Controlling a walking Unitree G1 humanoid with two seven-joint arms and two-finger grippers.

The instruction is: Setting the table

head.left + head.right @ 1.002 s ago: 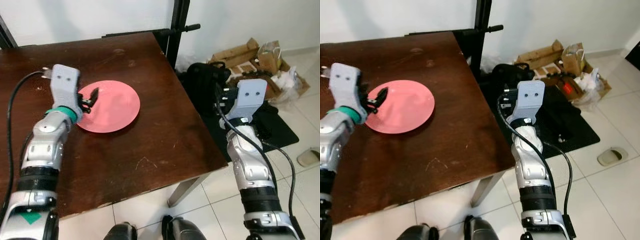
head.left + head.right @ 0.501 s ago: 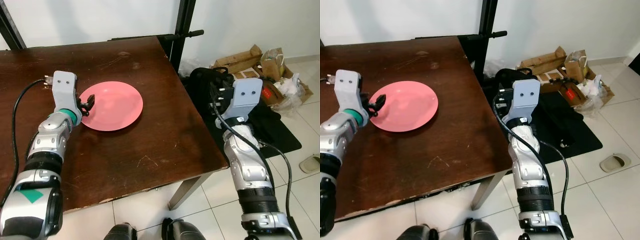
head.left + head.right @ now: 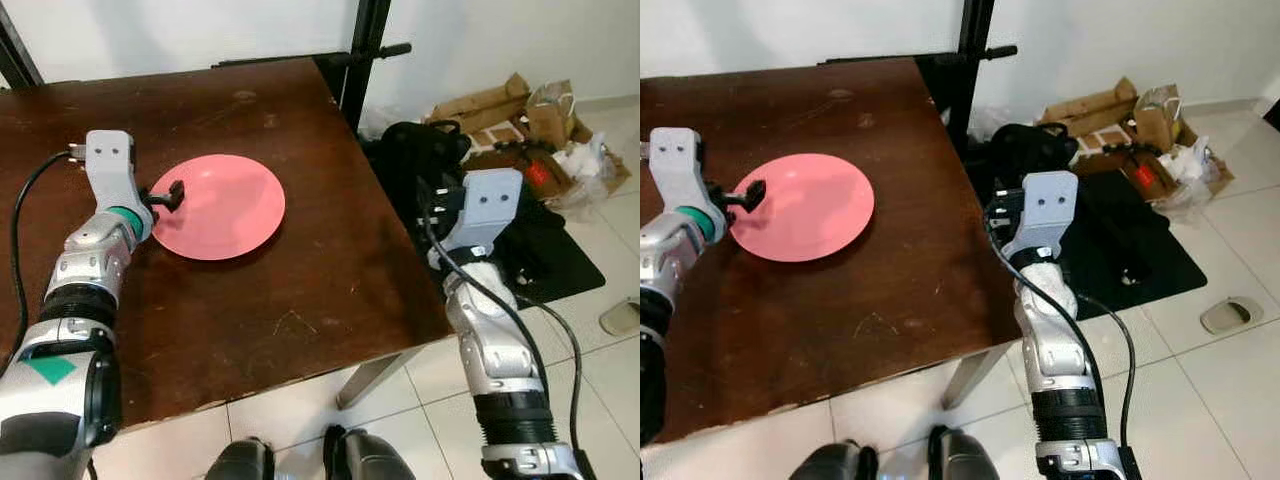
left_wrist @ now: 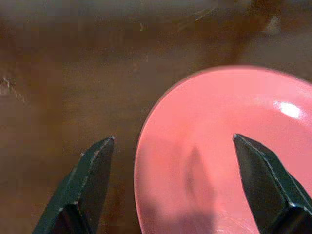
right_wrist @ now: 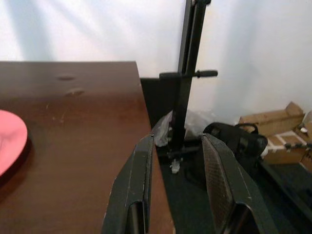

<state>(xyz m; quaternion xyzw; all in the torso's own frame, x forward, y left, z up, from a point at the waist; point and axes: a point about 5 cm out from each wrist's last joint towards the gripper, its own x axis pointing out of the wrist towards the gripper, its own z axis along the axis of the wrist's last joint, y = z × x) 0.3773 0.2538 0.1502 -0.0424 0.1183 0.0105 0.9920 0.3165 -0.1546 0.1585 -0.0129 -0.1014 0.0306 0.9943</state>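
Here my left pincer [image 3: 166, 193] gapes wide astride the pink plate's [image 3: 222, 205] rim on the worktop [image 3: 300, 290]; my right pincer [image 5: 178, 190] hangs parted beside it.

Left claw [image 3: 167, 192]: now lowered to the pink plate [image 3: 225, 205], fingers spread at its left rim. Right claw [image 5: 178, 185]: sits lower beside the surface [image 3: 300, 290] edge than before.

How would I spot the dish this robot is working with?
Find the dark brown wooden table. Toward its left side lies a round pink plate, flat and empty, with the left gripper open at its left rim. It is the one bright thing on the wood.
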